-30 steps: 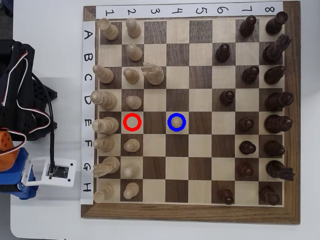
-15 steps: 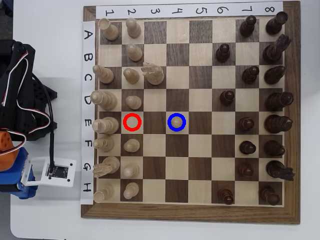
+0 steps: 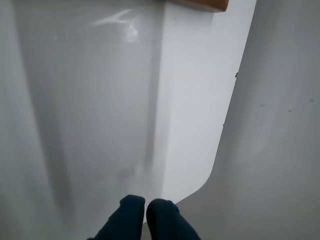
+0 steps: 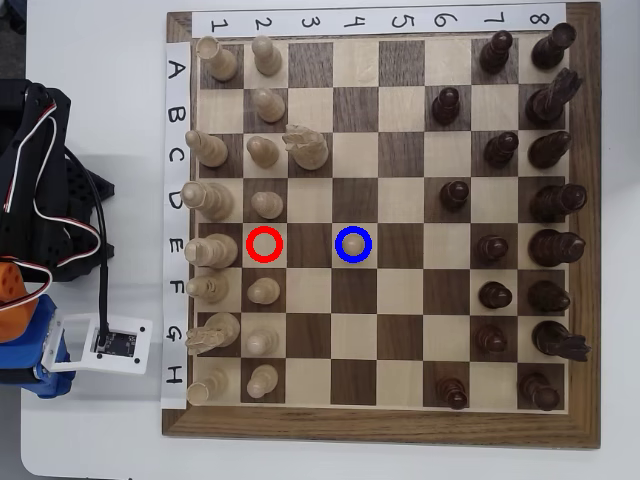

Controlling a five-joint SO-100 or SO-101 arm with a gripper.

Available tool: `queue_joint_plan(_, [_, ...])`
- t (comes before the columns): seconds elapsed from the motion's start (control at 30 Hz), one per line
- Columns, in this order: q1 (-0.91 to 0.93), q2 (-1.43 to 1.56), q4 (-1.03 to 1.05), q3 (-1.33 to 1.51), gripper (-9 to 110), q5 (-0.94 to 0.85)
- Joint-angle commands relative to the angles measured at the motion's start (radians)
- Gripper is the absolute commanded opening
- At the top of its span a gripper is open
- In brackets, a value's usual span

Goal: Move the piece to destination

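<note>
1. The piece (image 4: pixel 353 243), a small pale pawn with a round head, stands upright inside the blue ring on the light square where row E meets column 4 in the overhead view. Only its round top shows from above, so its long axis runs straight toward that camera and it leans no way that can be told.
2. The destination (image 4: pixel 353 229) is that same ringed square; the pawn sits at about the middle of the ring, well apart from the gripper, which is off the board past its left edge in the overhead view.
3. Two squares nearer the arm's side of the board, on E2, a red ring (image 4: pixel 265 244) marks a light square with no piece on it.
4. The other pale pieces (image 4: pixel 263 151) fill columns 1 and 2, with one tall pale piece on C3; the dark pieces (image 4: pixel 491 248) stand along columns 6 to 8, farthest from the gripper.
5. The chessboard (image 4: pixel 385 427) has a dark wooden frame and paper labels for rows and columns.
6. In the wrist view the gripper (image 3: pixel 145 208) enters from the bottom edge, its two dark blue fingertips (image 3: pixel 131 206) pressed nearly together with only a thin gap and nothing between them.
7. Beneath the jaws lies the white table (image 3: pixel 100 100); ahead of them, at the top edge, a corner of the board's frame shows.
8. In the overhead view the arm (image 4: pixel 35 215) sits left of the board, with black links, loose wires and a white camera module.
</note>
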Motion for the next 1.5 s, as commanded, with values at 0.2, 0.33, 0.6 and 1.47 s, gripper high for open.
queue_joint_plan(0.2, [0.031,0.058,0.002,-0.041,0,0.002])
queue_joint_plan(0.33, [0.055,0.058,0.0,-0.041,0,0.028])
queue_joint_plan(0.6, [0.043,0.058,0.002,-0.041,0,0.005])
queue_joint_plan(1.47, [0.025,0.06,0.002,-0.04,0,-0.025])
